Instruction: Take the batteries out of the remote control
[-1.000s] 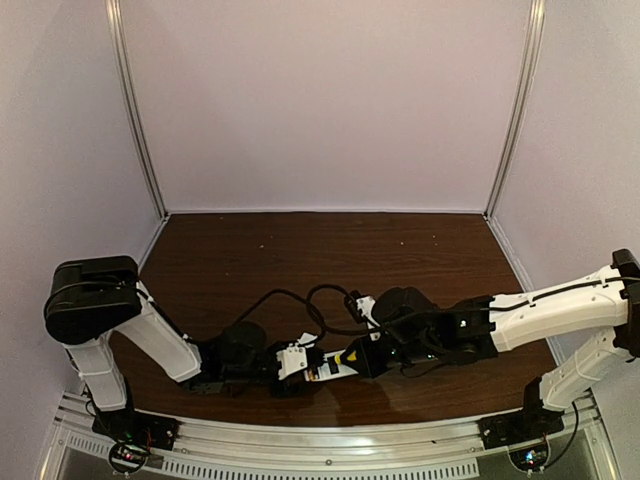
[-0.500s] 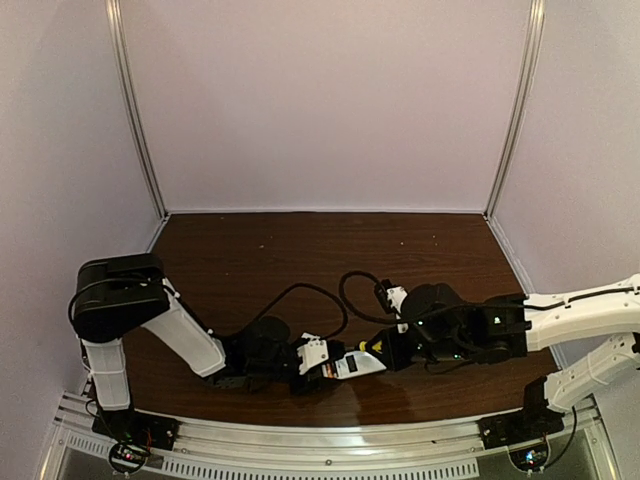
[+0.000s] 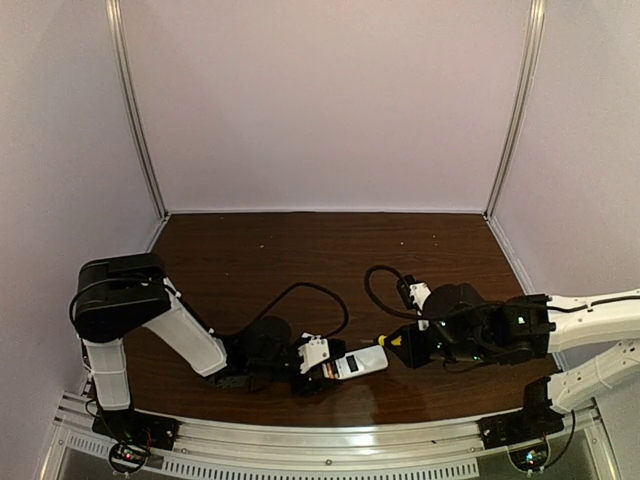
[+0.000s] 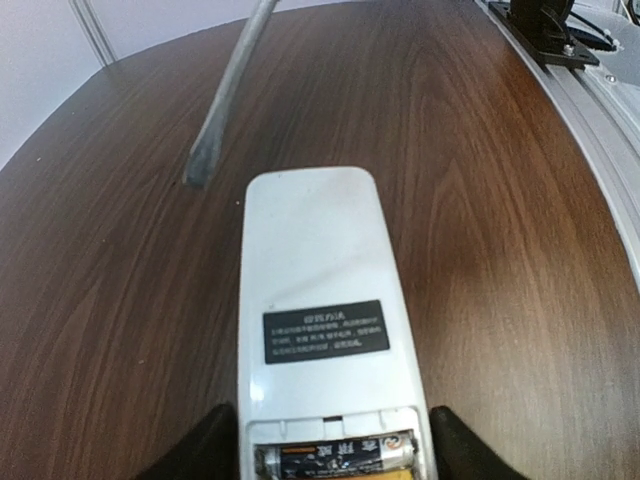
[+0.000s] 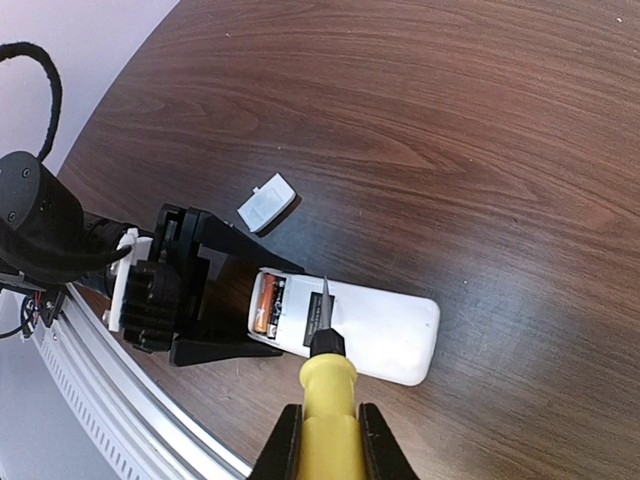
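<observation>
The white remote control (image 5: 372, 322) lies back-up on the table with its battery bay open. Two batteries (image 5: 267, 303), one orange and one dark, sit in the bay; the dark one also shows in the left wrist view (image 4: 335, 453). My left gripper (image 5: 205, 300) is shut on the remote's bay end, with a finger on each side (image 4: 210, 448). In the top view the left gripper (image 3: 312, 362) holds the remote (image 3: 358, 363). My right gripper (image 5: 328, 440) is shut on the yellow-handled screwdriver (image 5: 327, 395), whose tip hovers over the remote's label. The right gripper also shows in the top view (image 3: 408, 346).
A small white square cover piece (image 5: 267, 201) lies on the wood just beyond the left gripper. The metal rail (image 5: 130, 400) runs along the table's near edge. The screwdriver shaft (image 4: 228, 95) hangs above the remote's far end. Purple walls (image 3: 320, 100) enclose the table.
My right arm has drawn back to the right with the screwdriver, away from the battery bay. My left gripper shifted right with the remote, then held still.
</observation>
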Available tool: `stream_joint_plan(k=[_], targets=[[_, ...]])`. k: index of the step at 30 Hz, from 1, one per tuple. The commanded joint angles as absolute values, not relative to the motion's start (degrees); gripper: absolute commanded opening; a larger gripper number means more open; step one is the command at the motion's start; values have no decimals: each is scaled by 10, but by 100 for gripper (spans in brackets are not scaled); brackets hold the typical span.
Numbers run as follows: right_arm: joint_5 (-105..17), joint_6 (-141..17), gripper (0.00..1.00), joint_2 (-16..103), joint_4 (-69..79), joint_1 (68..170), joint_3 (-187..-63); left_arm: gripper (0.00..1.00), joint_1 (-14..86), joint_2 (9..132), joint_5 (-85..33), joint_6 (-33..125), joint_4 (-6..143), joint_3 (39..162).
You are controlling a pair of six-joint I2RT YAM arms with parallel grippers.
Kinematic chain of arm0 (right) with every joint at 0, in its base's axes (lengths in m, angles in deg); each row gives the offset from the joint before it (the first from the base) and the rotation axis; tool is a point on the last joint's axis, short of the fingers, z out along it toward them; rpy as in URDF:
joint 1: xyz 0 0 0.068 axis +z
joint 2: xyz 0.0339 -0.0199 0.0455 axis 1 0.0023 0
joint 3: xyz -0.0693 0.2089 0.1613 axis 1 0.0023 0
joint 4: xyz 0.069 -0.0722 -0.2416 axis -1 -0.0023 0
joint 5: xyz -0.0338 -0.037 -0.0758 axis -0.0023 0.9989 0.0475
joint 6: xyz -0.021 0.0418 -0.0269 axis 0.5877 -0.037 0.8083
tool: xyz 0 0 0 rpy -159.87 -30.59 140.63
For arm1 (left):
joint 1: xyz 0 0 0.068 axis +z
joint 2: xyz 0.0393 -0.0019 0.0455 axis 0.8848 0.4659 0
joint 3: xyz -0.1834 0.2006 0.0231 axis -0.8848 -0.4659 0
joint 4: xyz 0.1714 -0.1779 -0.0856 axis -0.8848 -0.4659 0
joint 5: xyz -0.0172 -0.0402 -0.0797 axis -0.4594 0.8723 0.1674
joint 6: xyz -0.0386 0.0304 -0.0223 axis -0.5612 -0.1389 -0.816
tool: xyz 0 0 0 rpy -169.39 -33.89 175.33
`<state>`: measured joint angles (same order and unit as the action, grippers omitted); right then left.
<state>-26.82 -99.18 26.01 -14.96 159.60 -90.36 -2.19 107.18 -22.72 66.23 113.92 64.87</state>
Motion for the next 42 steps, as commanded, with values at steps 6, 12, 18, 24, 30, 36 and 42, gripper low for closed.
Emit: stream_joint_plan(k=[6,12,18,24,30,36,42], targets=[[-247,-996,0,256,-162,1598,-899,97,-18,1059,-221,648,1131,645],[-240,-993,0,250,-166,1598,-899,98,-12,1018,-224,632,1153,605],[-229,-992,0,234,-164,1598,-896,97,-8,1009,-217,609,1173,574],[-228,-991,0,230,-162,1598,-895,94,-9,1023,-211,587,1182,584],[-221,-994,0,218,-164,1598,-893,88,-9,1041,-210,561,1189,593],[-220,-995,0,218,-159,1598,-890,84,-9,1059,-203,529,1200,603],[-224,-996,0,218,-159,1598,-891,81,-11,1068,-194,522,1202,609]])
